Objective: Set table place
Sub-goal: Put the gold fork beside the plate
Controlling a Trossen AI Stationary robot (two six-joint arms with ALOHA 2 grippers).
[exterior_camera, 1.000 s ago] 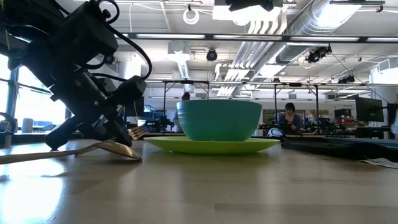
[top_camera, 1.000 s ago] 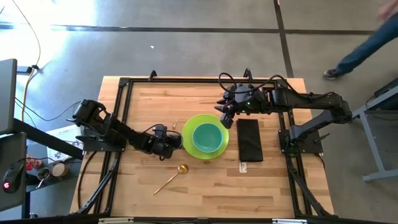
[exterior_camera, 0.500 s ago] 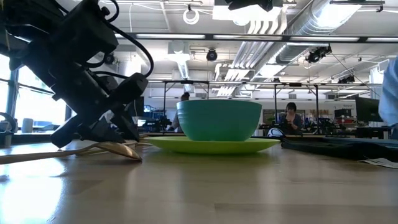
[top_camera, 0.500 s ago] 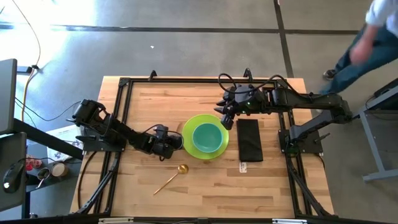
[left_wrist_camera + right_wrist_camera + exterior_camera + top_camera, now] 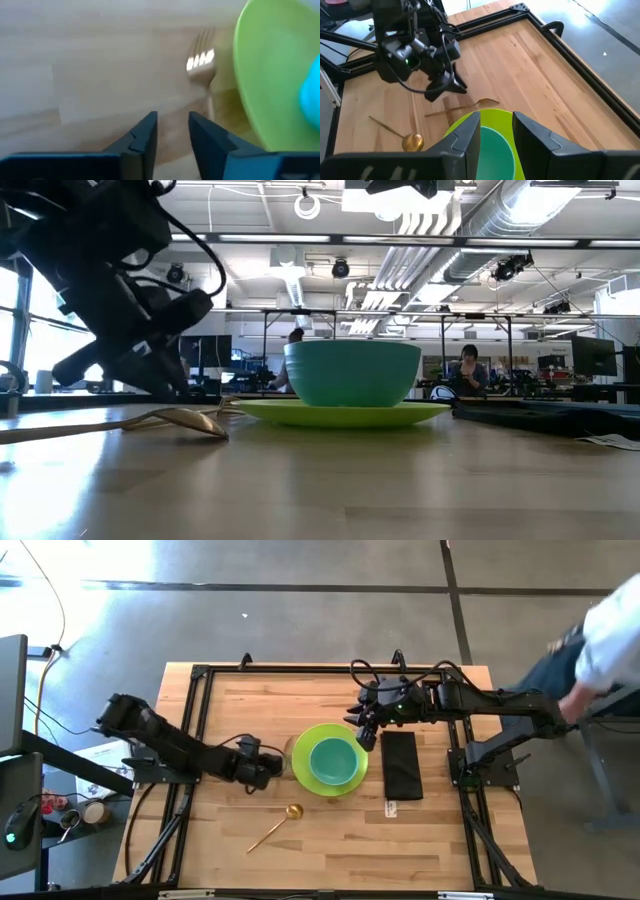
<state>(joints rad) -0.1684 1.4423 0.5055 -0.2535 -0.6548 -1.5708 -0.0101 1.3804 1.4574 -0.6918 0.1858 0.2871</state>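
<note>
Setting the table (image 5: 420, 830), we see both end effectors empty.
Left end effector (image 5: 272, 768) released beside gold fork (image 5: 465, 106); right end effector (image 5: 364, 736) parted high up behind green plate (image 5: 303, 745).

The wooden table (image 5: 430, 830) carries a green plate (image 5: 300, 745), gold spoon (image 5: 279, 822), fork (image 5: 465, 107) and black napkin (image 5: 401, 764).

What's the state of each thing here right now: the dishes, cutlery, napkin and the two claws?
Green plate: flat on the table.
Teal bowl: upright on the plate.
Gold fork: lying beside the plate.
Gold spoon: lying apart.
Black napkin: flat, folded.
Left gripper: open, empty.
Right gripper: open, high up behind the bowl.
</note>
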